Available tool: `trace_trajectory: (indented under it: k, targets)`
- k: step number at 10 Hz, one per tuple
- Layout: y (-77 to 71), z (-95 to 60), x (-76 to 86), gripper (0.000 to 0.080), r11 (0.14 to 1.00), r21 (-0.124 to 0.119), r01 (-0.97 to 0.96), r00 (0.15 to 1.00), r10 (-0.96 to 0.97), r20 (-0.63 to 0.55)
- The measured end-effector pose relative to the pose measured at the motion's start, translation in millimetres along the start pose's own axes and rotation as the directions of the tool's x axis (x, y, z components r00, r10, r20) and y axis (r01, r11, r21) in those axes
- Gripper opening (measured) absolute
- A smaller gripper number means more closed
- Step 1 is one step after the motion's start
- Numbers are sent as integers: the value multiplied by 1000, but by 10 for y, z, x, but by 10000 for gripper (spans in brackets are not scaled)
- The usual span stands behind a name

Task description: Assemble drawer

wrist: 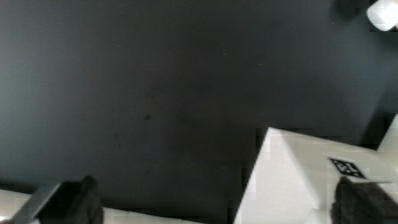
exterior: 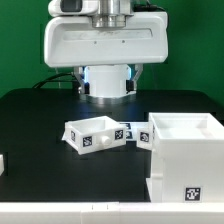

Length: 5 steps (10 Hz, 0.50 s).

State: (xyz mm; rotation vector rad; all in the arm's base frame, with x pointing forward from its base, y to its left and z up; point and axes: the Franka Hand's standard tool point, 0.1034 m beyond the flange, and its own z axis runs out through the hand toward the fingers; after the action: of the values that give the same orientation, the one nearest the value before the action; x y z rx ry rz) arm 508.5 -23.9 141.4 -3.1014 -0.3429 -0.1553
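well, the tool [wrist: 217,185] hangs above the dark surface [wrist: 143,100], its fingers [wrist: 63,203] spread wide with nothing gripped. a tagged white corner [wrist: 311,190] of the drawer kit lies below, off toward one finger rather than centred, so i'd judge the next move is a sideways shift onto it. in the exterior view the big shell [exterior: 185,150] stands at the right, a tray [exterior: 95,135] near it toward the middle. which part the wrist sees, i cannot tell.

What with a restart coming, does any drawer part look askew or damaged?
The small white plastic tray mid-table sits turned at an angle to the large white cube-like shell. Nothing looks broken or spilled.
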Motion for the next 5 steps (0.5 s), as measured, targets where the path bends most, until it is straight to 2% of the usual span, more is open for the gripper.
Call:
trace_trajectory:
  k: [2, 4, 5]
  targets:
    - [9, 24, -17, 649, 1000, 1, 15, 1000, -15, 3]
    - [70, 154, -216, 649, 995, 13, 100, 995, -101, 26]
    - [53, 200, -338, 649, 994, 19, 104, 994, -105, 42]
